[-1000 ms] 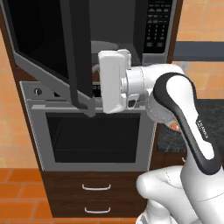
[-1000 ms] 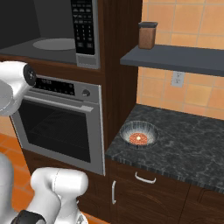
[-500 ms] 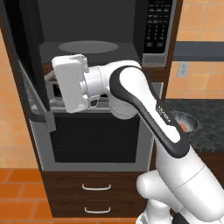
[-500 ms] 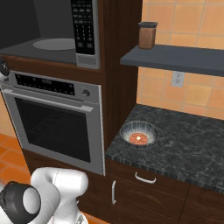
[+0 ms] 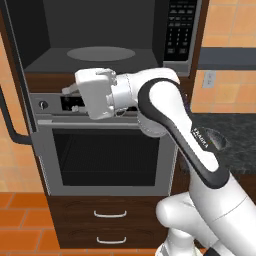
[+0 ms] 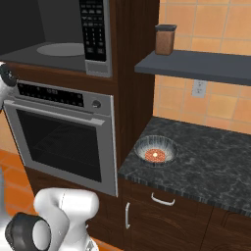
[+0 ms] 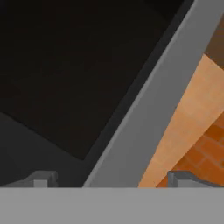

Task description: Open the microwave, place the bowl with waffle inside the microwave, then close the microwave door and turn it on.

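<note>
Only the arm [image 5: 200,145] bears lettering, white characters along the black part of its forearm link, too small to make out; the microwave [image 6: 95,29] keypad markings are unreadable specks

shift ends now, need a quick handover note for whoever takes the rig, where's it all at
Claw: open, holding nothing, facing the microwave door's grey edge.
Microwave: door swung wide open at far left, cavity and turntable exposed.
Bowl with waffle: on the dark counter right of the oven, untouched.
Done: opening.
Left: carry bowl inside, close door, turn on at keypad.
</note>
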Robot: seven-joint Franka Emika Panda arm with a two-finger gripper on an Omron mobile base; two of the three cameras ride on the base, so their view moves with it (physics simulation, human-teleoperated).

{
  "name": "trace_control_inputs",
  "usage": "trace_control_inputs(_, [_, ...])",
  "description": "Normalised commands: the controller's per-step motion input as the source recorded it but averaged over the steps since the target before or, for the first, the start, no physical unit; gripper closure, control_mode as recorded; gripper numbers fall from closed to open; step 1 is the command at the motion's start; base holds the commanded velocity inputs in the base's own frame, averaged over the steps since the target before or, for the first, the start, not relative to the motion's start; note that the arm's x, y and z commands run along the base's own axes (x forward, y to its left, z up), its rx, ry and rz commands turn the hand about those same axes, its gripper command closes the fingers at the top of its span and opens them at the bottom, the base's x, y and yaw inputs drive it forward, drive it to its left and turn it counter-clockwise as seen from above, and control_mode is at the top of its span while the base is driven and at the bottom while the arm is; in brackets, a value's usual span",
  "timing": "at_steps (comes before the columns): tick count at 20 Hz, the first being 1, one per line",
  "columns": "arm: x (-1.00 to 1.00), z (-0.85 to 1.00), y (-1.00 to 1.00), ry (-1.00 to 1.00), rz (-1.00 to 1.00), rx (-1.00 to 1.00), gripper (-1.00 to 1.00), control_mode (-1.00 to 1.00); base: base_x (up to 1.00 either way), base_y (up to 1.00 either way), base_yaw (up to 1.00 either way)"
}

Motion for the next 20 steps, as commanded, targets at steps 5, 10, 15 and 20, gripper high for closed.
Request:
trace_control_inputs(5, [-0.51, 0.02, -1.0, -0.07, -0.39, -0.03, -1.0, -1.0, 0.0, 0.0, 0.0])
trace_control_inputs(10, [-0.14, 0.06, -0.82, 0.04, -0.57, -0.19, -1.0, -1.0, 0.0, 0.0, 0.0])
trace_control_inputs(15, [-0.02, 0.03, -1.0, 0.16, -0.46, -0.21, -1.0, -1.0, 0.0, 0.0, 0.0])
trace_control_inputs(20, [0.0, 0.0, -1.0, 0.33, -0.4, -0.25, -1.0, -1.0, 0.0, 0.0, 0.0])
